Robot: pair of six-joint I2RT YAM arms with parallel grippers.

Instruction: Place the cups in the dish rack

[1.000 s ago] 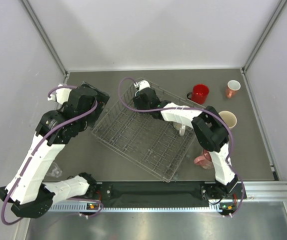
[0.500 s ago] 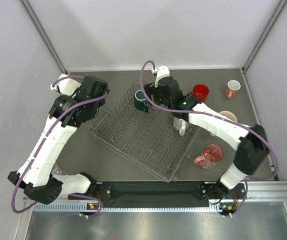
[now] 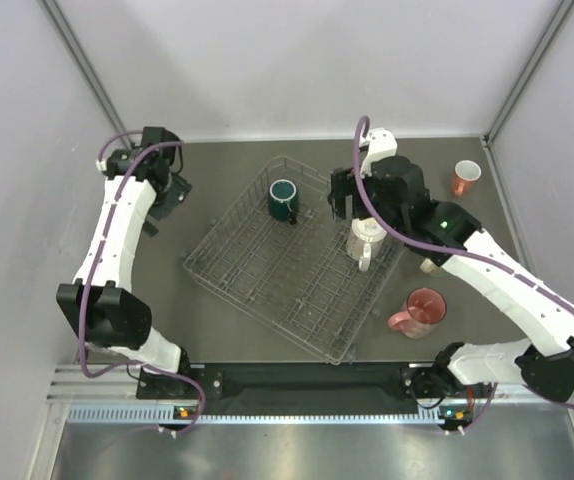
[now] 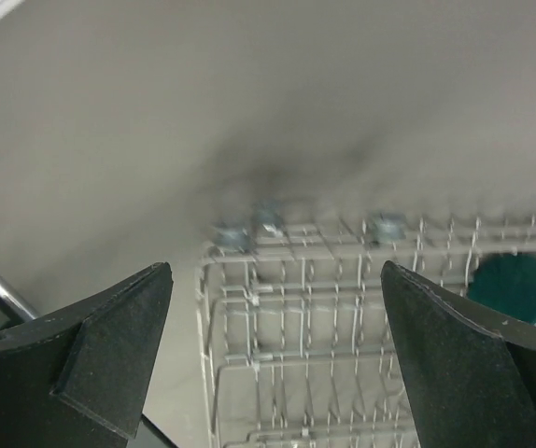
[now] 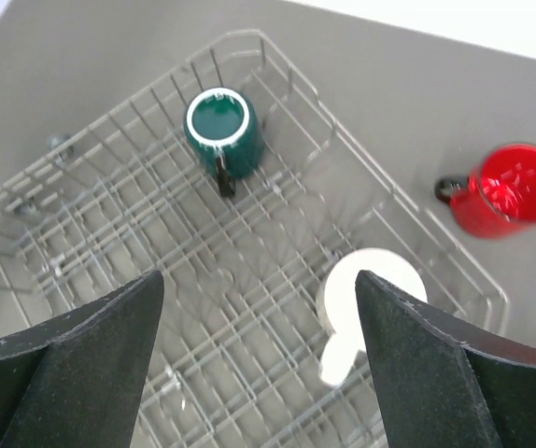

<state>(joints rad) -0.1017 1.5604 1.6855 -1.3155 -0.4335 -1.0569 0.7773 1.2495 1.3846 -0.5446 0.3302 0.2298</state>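
Note:
The dish rack (image 3: 267,290) lies askew mid-table. A dark teal mug (image 3: 284,199) stands upside down in its far corner, and a pale whitish mug (image 3: 364,241) stands at its right side. My right gripper (image 3: 339,200) is open and empty, hovering above the rack (image 5: 137,205) between the teal mug (image 5: 219,126) and the whitish mug (image 5: 371,285). My left gripper (image 3: 170,196) is open and empty beyond the rack's left corner (image 4: 249,280); the teal mug (image 4: 520,285) shows at the right edge of that view. The red mug (image 5: 511,191) stands outside the rack.
A translucent pink mug (image 3: 419,310) stands right of the rack. A small salmon mug (image 3: 464,177) is at the back right. A cream mug (image 3: 429,266) is mostly hidden under the right arm. Walls close in the table on three sides.
The right gripper has left the teal mug standing in the rack's far corner and moved right, above the rack. The left arm has swung toward the back left corner.

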